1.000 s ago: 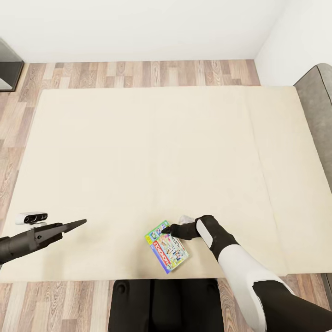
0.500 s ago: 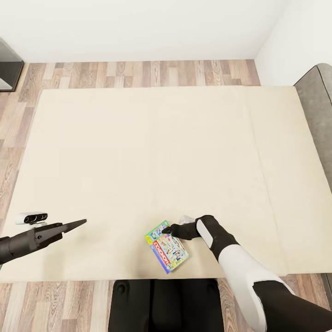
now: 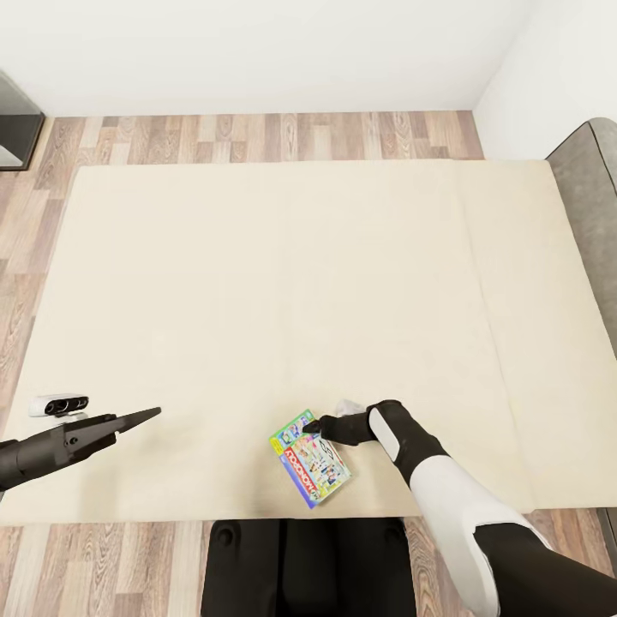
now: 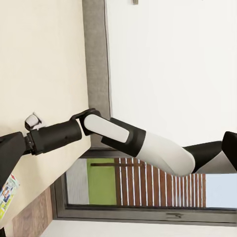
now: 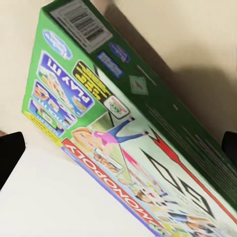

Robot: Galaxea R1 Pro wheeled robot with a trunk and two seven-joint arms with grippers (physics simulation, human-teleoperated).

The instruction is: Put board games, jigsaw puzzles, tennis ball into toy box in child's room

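Observation:
A board game (image 3: 310, 459) with a green rim and busy printed lid lies near the front edge of the beige bed (image 3: 283, 283). My right gripper (image 3: 315, 426) is at the box's far corner and is open. In the right wrist view the game (image 5: 128, 143) spans the space between the two dark fingertips (image 5: 10, 158) at the frame edges. My left gripper (image 3: 146, 417) hovers open over the bed's front left, well apart from the game. The left wrist view looks across at my right arm (image 4: 113, 136) and one corner of the game (image 4: 7, 195).
Wood-plank floor surrounds the bed. A dark grey headboard (image 3: 591, 197) stands at the right, a dark cabinet (image 3: 13, 120) at the far left by the white wall. My black base (image 3: 300, 566) is against the bed's front edge.
My right forearm has shifted very slightly to the right. The board game and the left arm have not moved.

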